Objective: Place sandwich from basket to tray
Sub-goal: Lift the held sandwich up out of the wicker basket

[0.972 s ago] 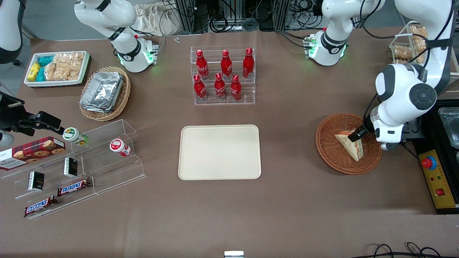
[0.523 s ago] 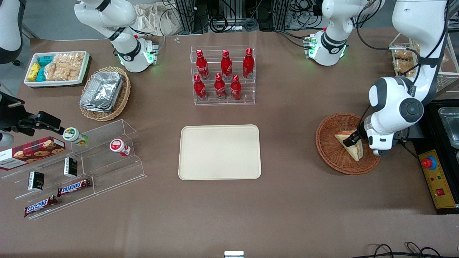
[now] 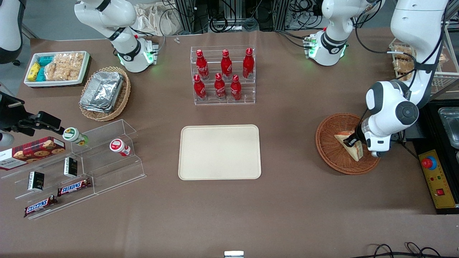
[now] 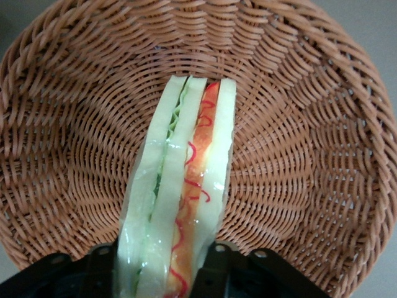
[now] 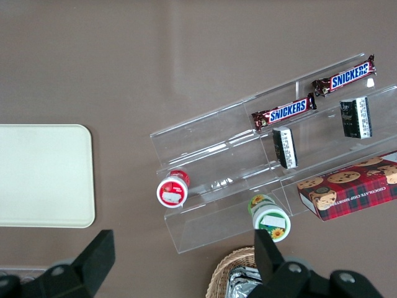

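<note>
On the brown desk (image 3: 287, 200), the cream tray (image 3: 219, 152) is seen lying flat near the middle, with nothing on it. Toward the working arm's end of the desk, the round brown basket (image 3: 331, 150) is found, well apart from the tray. The sandwich (image 3: 355, 149) is kept inside the basket, standing on its edge, so its green, orange and red layers can be seen in the left wrist view (image 4: 186, 205). The end effector (image 3: 350, 140) is lowered into the basket, right at the sandwich. Its two black fingers (image 4: 214, 273) are placed one on each side of the bread and are pressed against the clear wrap, so the sandwich is held between them. The sandwich is still down in the basket (image 4: 298, 155). Farther from the front camera, six red bottles (image 3: 222, 77) are lined up in a clear rack.
</note>
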You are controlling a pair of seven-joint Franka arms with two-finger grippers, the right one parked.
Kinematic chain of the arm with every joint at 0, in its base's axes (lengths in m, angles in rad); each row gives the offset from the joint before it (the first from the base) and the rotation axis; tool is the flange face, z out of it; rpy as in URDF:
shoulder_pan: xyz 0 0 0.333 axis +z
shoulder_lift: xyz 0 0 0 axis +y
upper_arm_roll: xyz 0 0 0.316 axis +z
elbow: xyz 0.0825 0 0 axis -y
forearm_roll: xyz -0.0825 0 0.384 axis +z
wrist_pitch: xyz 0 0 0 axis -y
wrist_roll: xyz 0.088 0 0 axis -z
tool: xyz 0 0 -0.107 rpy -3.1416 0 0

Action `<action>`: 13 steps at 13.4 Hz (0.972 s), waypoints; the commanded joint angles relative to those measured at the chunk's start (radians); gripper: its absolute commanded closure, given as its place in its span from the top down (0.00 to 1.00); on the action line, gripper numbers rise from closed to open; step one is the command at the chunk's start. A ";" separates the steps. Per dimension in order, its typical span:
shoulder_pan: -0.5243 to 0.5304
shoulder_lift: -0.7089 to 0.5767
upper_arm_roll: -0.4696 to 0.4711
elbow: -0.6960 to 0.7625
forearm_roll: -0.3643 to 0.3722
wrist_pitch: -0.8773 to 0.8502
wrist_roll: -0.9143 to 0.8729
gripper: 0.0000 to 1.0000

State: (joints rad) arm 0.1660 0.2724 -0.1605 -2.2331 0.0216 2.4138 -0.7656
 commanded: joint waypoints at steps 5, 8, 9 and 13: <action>-0.003 -0.093 -0.008 0.081 0.001 -0.121 -0.057 0.00; -0.005 -0.111 -0.010 0.252 0.003 -0.384 -0.047 0.00; -0.008 -0.117 -0.013 0.307 0.003 -0.454 -0.047 0.00; -0.010 -0.137 -0.079 0.513 0.000 -0.697 0.036 0.00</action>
State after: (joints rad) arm 0.1607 0.1290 -0.1999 -1.8214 0.0216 1.8184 -0.7767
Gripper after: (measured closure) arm 0.797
